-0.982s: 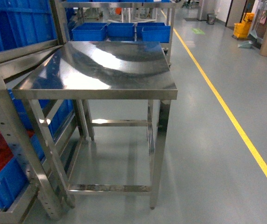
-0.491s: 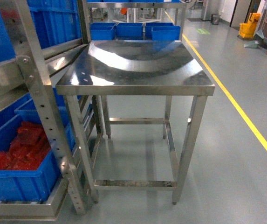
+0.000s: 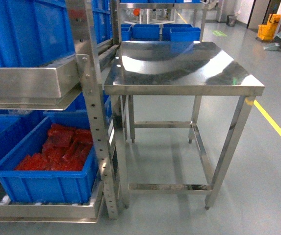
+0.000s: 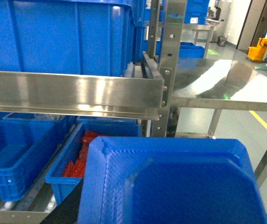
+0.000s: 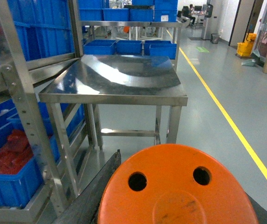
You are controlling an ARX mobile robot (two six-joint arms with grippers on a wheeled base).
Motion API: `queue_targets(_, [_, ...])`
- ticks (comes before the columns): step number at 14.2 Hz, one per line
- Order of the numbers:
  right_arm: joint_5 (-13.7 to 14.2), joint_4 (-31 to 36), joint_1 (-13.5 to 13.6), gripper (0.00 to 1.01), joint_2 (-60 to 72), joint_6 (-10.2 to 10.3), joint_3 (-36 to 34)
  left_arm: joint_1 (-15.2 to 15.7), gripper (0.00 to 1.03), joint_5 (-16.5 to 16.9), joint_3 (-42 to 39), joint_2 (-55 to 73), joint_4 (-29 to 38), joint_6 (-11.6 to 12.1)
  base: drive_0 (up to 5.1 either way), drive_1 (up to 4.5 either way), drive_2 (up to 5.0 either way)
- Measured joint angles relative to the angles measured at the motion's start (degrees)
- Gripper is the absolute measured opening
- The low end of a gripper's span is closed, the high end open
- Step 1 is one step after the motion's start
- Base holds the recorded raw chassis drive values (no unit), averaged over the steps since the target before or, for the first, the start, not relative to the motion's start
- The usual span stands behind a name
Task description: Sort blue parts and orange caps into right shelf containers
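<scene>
A blue part (image 4: 170, 182) fills the bottom of the left wrist view, and my left gripper (image 4: 170, 205) is shut on it with a dark finger showing at the part's lower left. My right gripper (image 5: 177, 191) is shut on a round orange cap (image 5: 170, 200) with two holes; a dark finger (image 5: 93, 189) shows at its left side. Neither gripper appears in the head view. The steel shelf carries large blue containers (image 3: 27, 29) on its upper level. Below, a blue crate (image 3: 42, 174) holds several red-orange pieces, and another blue crate (image 4: 12, 149) stands beside it.
A stainless steel table (image 3: 179, 58) stands just right of the shelf post (image 3: 93, 122). Small blue bins (image 3: 145, 32) sit on a rack behind it. A yellow floor line (image 3: 277, 127) runs along the right, with a yellow mop bucket (image 3: 268, 27) far back.
The head view has shifted so that the shelf and its crates now fill the left side, and the table sits further right.
</scene>
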Motion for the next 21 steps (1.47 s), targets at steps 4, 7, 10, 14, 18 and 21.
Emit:
queue_targets(4, [-0.04,-0.02,0.00,0.43,0.00,0.00,0.00,0.00,0.41,-0.02,0.00,0.00,-0.24,0.00,-4.8,1.35,3.5])
queue_targets(7, [-0.04,-0.09,0.00,0.43,0.00,0.00,0.00,0.00,0.41,-0.04,0.00,0.00,-0.07,0.00,-5.0,1.35,3.2])
queue_targets(10, [-0.04,0.07,0.00,0.43,0.00,0.00,0.00,0.00,0.41,-0.07,0.00,0.00,-0.13,0.02,-5.0,1.41,3.2])
queue_targets(14, [-0.02,0.04,0.00,0.43,0.00,0.00,0.00,0.00,0.41,0.00,-0.02,0.00,0.11,0.02,-5.0,2.44,2.4])
queue_targets(18, [-0.02,-0.13,0.00,0.43,0.00,0.00,0.00,0.00,0.41,0.00,0.00,0.00,-0.13,0.00,-5.0,2.39,2.4])
queue_targets(21, [-0.02,-0.11,0.00,0.43,0.00,0.00,0.00,0.00,0.41,0.04,0.00,0.00,0.15,0.00,-5.0,2.43,2.4])
